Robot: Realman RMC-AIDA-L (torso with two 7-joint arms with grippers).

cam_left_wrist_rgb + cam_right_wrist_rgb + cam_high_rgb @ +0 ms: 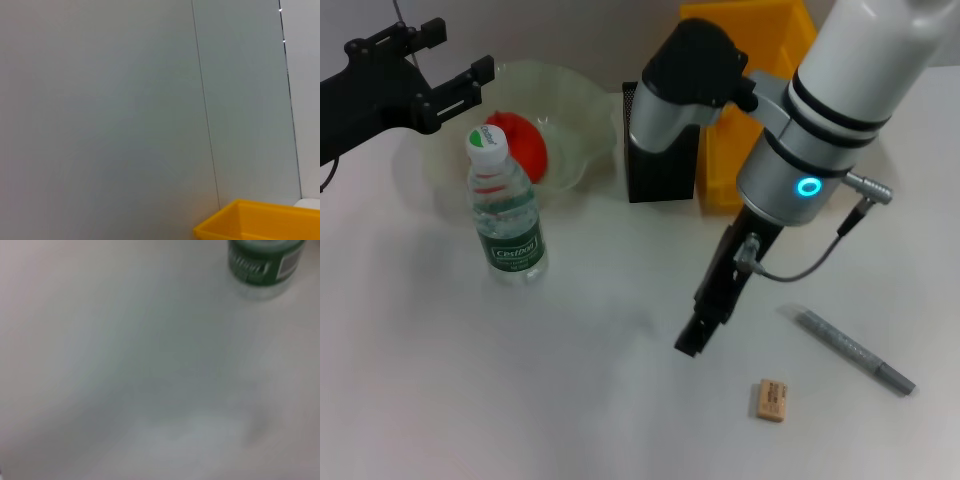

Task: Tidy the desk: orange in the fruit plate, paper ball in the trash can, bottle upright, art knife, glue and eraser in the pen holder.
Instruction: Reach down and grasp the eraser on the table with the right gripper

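The bottle (506, 215) stands upright on the table in the head view, and its green label (265, 262) shows in the right wrist view. Behind it, the orange (520, 146) lies in the fruit plate (575, 95). My left gripper (455, 58) hovers open and empty above the plate's left rim. My right gripper (695, 338) hangs over bare table, left of the eraser (771, 400) and the grey art knife (855, 351). The pen holder (660, 175) and the yellow trash can (720, 165) (260, 220) stand at the back, partly hidden by my right arm. The paper ball and glue are out of view.
The white table (600, 400) stretches out in front of the bottle and under my right gripper. My right arm's large elbow blocks most of the pen holder's opening and the trash can's front. A plain grey wall (100, 100) fills the left wrist view.
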